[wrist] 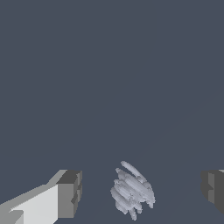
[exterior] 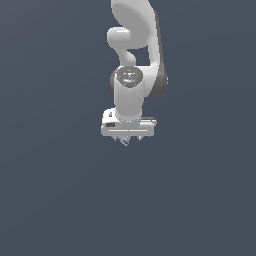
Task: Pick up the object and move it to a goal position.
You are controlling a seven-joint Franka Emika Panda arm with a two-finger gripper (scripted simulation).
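We count one white, glossy robot arm (exterior: pixel 132 75), one white gripper (exterior: pixel 126 138) with its flat cross bar, two grey-tipped fingers, and one tiny pale blue-lavender, jagged irregular lump (exterior: pixel 124 140). Everything hangs before a plain dark slate-blue background (exterior: pixel 50 200).

In the exterior view we see the arm coming down from the top edge, its wrist pointing straight down and the cross bar level. The lump shows only as a small pale fleck just under the bar, near its middle. The fingers are too small and too hidden there for us to judge their spacing.

The wrist view gives us what the exterior view cannot. The two fingers (wrist: pixel 69 194) stand well apart, one at each side, with a wide gap between them. The lump (wrist: pixel 132 190) sits in that gap, nearer the middle than either finger, and touches neither pad. Its surface reads as a bundle of streaked, splintery ridges. We cannot tell from either view whether it rests on a surface. The wrist view shows nothing of the arm above the fingers.
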